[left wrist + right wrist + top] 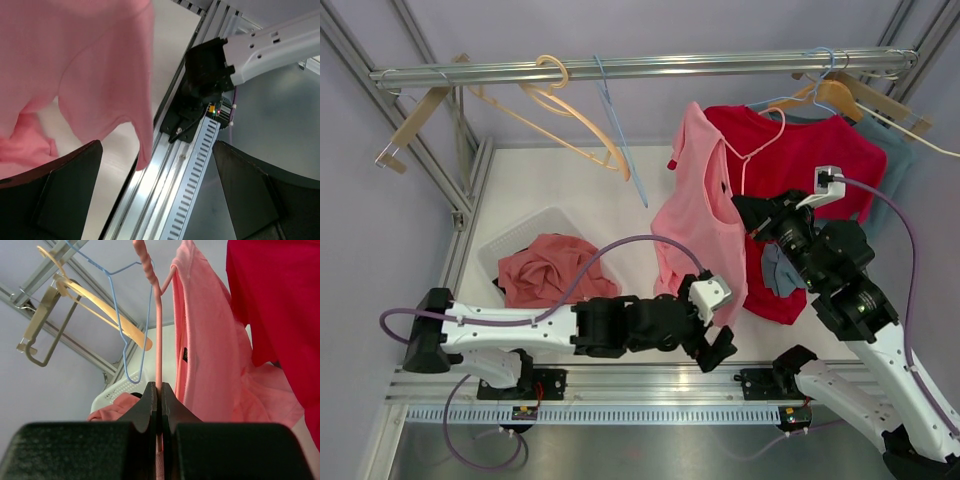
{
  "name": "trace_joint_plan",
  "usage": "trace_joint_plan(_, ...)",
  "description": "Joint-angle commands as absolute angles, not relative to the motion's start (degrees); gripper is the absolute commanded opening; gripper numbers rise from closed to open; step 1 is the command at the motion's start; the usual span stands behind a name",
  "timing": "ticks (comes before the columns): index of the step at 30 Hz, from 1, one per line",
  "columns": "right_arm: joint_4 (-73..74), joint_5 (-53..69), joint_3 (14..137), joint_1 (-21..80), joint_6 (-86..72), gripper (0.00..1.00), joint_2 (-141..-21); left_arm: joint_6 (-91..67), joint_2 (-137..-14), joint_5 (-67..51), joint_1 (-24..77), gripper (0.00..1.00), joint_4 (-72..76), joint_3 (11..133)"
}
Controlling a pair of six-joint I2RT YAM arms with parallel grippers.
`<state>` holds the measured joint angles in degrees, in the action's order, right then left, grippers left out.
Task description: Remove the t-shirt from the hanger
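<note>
the pink t-shirt [705,215] is seen draped limp and creased from a thin pink hanger [158,340], above the middle of the table. the hanger's wire is pinched by the right gripper [160,395], its jaws closed tight on it. the left gripper [717,350] is held at the shirt's 6 o'clock, jaws spread wide, nothing grasped. a red t-shirt [810,160] is hung at its 3 o'clock. a white basket [520,240] is set at 9 o'clock on the white table [580,190]. a metal rail [650,68] is run across at 12 o'clock, against pale lilac walls.
</note>
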<state>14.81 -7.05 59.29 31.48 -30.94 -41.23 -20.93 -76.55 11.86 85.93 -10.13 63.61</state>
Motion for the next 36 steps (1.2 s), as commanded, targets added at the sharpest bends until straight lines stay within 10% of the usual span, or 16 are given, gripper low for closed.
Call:
trace_joint_plan(1, 10.8, -8.1, 60.5, 32.7, -32.8, 0.00, -39.6, -18.4, -80.3, 18.3, 87.3, 0.96, -4.5, 69.7)
trace_joint_plan(6, 10.5, -5.3, 59.9, 33.3, -34.0, 0.00, -38.2, -15.7, -84.2, 25.1, 87.6, 0.80, -5.2, 74.4)
trace_joint_plan(11, 10.7, -3.1, 60.3, 33.6, -33.2, 0.00, -37.9, -16.3, -84.8, 25.9, 88.2, 0.00, -5.1, 74.6)
trace_joint_plan(36, -0.8, -4.4, 78.8, 33.5, -27.9, 0.00, -53.1, -26.4, -74.4, 25.9, 103.7, 0.00, -3.3, 50.3)
